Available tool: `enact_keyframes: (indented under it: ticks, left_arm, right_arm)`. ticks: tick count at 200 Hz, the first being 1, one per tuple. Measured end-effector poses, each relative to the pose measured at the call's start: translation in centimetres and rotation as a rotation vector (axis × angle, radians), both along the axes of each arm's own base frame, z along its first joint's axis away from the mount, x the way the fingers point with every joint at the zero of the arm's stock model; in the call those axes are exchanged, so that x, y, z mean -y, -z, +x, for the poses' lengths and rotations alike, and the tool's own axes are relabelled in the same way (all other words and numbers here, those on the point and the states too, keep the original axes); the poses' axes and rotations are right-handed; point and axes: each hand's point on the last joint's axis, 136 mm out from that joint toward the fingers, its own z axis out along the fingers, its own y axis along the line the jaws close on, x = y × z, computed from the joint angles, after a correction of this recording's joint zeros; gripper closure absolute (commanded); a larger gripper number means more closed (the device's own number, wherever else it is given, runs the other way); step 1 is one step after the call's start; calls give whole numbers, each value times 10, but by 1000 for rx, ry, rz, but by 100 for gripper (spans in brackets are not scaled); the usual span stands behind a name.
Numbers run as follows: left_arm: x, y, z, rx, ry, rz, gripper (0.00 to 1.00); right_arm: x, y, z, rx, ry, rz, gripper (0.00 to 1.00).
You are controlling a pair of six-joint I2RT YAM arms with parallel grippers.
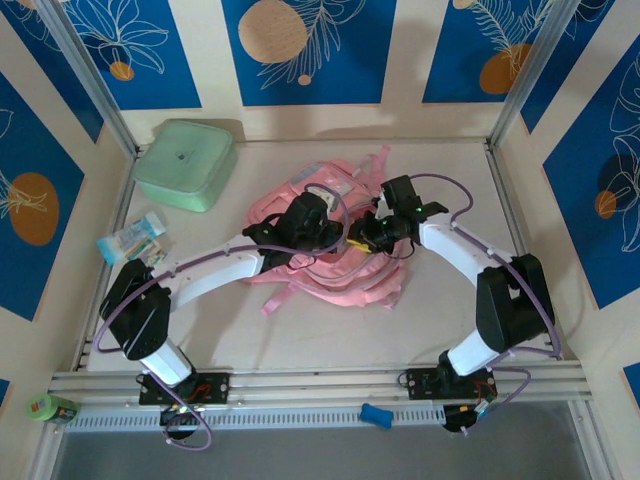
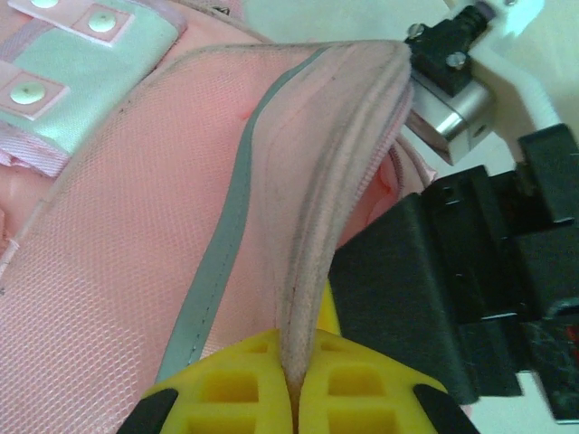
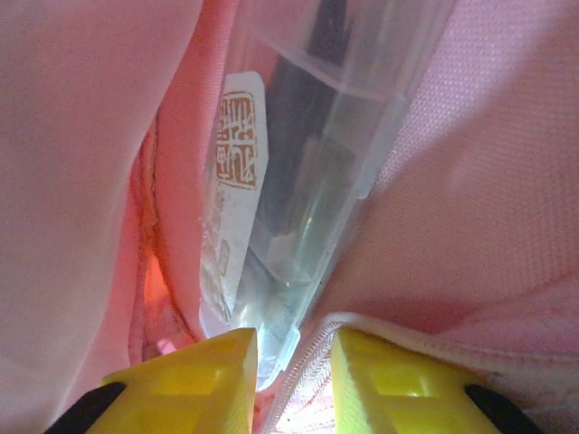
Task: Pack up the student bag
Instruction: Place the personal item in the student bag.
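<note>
The student bag (image 1: 312,188), pink with grey strips, lies in the middle of the table, one strap toward the back and one toward the front. My left gripper (image 1: 342,238) is near the bag's middle. In the left wrist view it (image 2: 294,384) is shut on the piped rim of the bag's opening (image 2: 335,208), lifting it. My right gripper (image 1: 368,232) meets it from the right and reaches into the opening. In the right wrist view its jaws (image 3: 294,371) stand a little apart, with the end of a clear plastic case (image 3: 317,181) and the bag's zipper edge (image 3: 312,371) in the gap.
A mint-green lidded box (image 1: 185,163) stands at the back left. A small clear packet (image 1: 132,240) lies by the left wall. The right arm's black wrist (image 2: 434,298) is close beside my left fingers. On the front rail lie a green item (image 1: 50,407) and a blue item (image 1: 377,415).
</note>
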Motion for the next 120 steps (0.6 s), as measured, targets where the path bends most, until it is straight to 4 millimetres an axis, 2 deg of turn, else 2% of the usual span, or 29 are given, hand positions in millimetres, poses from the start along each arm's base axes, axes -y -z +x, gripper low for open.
enact_keyframes:
  ticks: [32, 69, 107, 120]
  left_arm:
    - [-4, 1, 4, 4, -23, 9, 100]
    - [-6, -5, 2, 11, -23, 3, 100]
    - [-7, -7, 2, 16, -26, 2, 100]
    - [-7, -7, 2, 16, -26, 2, 100]
  right_arm:
    - [-14, -2, 16, 28, -20, 37, 70]
    - [-7, -8, 14, 56, -10, 49, 67]
    - [12, -33, 11, 125, 38, 50, 79]
    - [16, -34, 13, 129, 51, 46, 82]
